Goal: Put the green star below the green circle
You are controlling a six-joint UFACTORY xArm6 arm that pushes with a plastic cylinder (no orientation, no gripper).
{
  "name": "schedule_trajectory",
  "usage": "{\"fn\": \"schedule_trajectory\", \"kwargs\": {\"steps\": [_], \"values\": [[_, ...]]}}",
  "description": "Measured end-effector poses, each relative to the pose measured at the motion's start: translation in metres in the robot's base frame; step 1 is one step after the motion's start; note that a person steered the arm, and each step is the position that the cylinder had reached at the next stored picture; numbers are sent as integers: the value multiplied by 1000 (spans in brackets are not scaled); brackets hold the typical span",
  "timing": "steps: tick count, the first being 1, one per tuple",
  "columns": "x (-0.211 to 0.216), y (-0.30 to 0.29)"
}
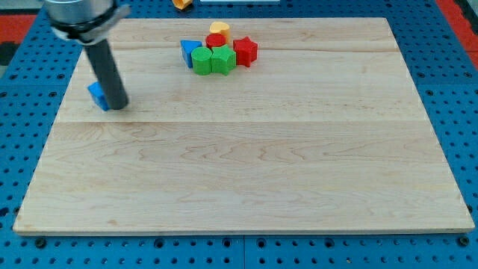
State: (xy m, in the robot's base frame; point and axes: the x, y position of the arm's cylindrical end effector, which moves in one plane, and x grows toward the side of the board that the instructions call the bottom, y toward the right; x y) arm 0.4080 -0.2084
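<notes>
The green star [223, 60] and the green circle [202, 60] sit side by side, touching, near the board's top middle, the circle on the view's left of the star. My tip [119, 105] rests at the board's left, far to the view's left and below both green blocks, right next to a blue block [97, 94] that the rod partly hides.
A blue triangle [188, 51] touches the green circle's left. A red star [245, 51] sits right of the green star, a red block [216, 40] and a yellow heart [219, 29] above it. An orange block [181, 4] lies off the wooden board [246, 164] at the top.
</notes>
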Motion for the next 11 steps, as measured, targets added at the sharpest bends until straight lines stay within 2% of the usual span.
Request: {"fn": "schedule_trajectory", "kwargs": {"steps": [1, 3, 4, 5, 6, 7, 8, 10, 11], "values": [[-3, 5], [-8, 200], [-49, 295], [-113, 302], [-160, 265], [-168, 226], [-115, 205], [-71, 156], [-63, 137]]}}
